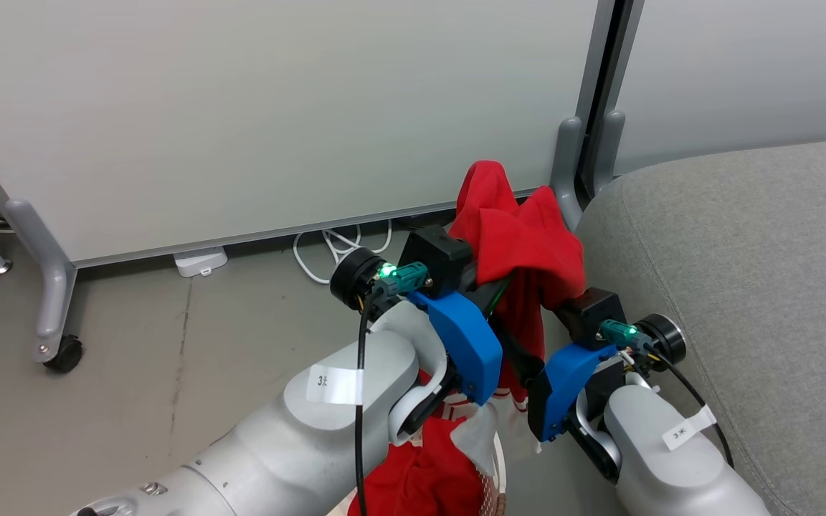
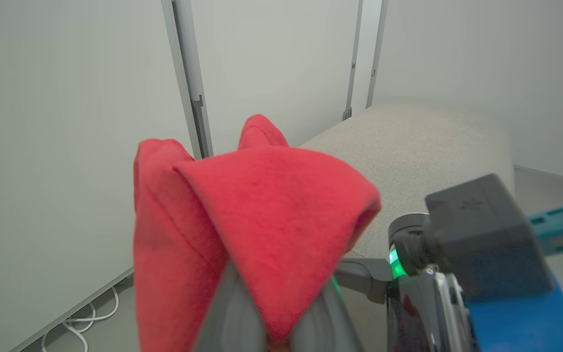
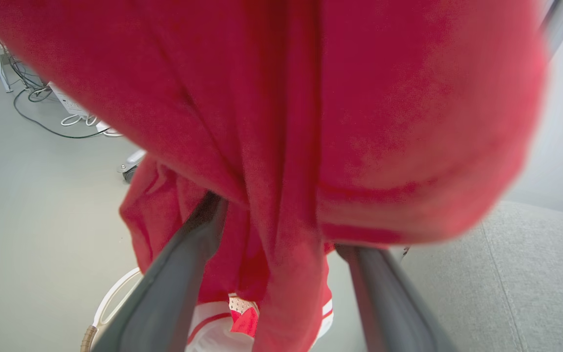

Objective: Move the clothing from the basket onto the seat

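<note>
The large light grey fabric-upholstered seat (image 1: 743, 287) lies at the right, just beside the arms. A soft bright red garment (image 1: 520, 244) hangs lifted above the cream-white perforated plastic basket (image 3: 108, 305), where a second red garment (image 1: 427, 480) lies. The left claw (image 2: 276, 318) is clamped together on the lifted garment. The right claw (image 3: 279, 225) stands apart, with cloth draped over and between its fingers.

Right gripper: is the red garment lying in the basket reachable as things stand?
Probably not cleanly: the lifted garment, pinched by the left gripper, drapes over the open right gripper and hangs between it and the other garment in the basket.
</note>
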Available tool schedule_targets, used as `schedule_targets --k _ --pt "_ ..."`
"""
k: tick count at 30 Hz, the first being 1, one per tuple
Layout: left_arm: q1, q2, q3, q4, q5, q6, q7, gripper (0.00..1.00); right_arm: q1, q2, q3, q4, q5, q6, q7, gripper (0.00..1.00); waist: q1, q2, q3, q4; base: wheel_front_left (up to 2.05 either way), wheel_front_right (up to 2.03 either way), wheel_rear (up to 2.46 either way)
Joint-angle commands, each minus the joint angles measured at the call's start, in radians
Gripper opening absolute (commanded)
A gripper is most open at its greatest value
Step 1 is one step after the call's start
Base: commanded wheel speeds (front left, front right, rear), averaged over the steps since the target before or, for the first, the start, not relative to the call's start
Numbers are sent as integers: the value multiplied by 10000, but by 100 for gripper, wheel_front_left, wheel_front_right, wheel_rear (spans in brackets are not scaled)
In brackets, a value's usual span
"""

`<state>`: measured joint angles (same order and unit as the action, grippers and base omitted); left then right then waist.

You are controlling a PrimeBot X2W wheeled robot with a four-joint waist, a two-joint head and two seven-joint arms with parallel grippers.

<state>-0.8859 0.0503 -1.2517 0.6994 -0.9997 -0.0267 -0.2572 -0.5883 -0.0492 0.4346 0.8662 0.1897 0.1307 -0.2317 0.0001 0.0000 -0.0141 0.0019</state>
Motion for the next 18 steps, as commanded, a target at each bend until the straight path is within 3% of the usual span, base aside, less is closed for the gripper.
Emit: schedule_targets --k 1,4,5,6,7,18 --pt "-190 2 -55 14 -40 42 -61 0 -198 -21 211 113 201 1 -95 100 -1 0 -1 -4 0 0 0" --pt "-204 2 -86 21 -84 36 -64 0 -285 -21 441 172 383 1 -142 100 -1 0 -1 -6 0 0 0" --pt "-217 2 -95 24 -95 37 -64 0 -316 -21 554 205 484 1 -162 83 -1 0 0 -7 0 0 0" --pt "-224 2 -107 26 -105 37 -63 0 -361 -21 647 227 588 1 -184 33 -1 0 4 -7 0 0 0" --pt "-228 2 -120 30 -112 35 -66 0 -416 -21 696 235 659 1 -218 0 -1 0 9 -8 0 0 0" --pt "-243 3 -215 235 -200 66 -79 0 -516 -21 954 409 1130 1 -337 0 -1 0 41 -55 0 0 0"
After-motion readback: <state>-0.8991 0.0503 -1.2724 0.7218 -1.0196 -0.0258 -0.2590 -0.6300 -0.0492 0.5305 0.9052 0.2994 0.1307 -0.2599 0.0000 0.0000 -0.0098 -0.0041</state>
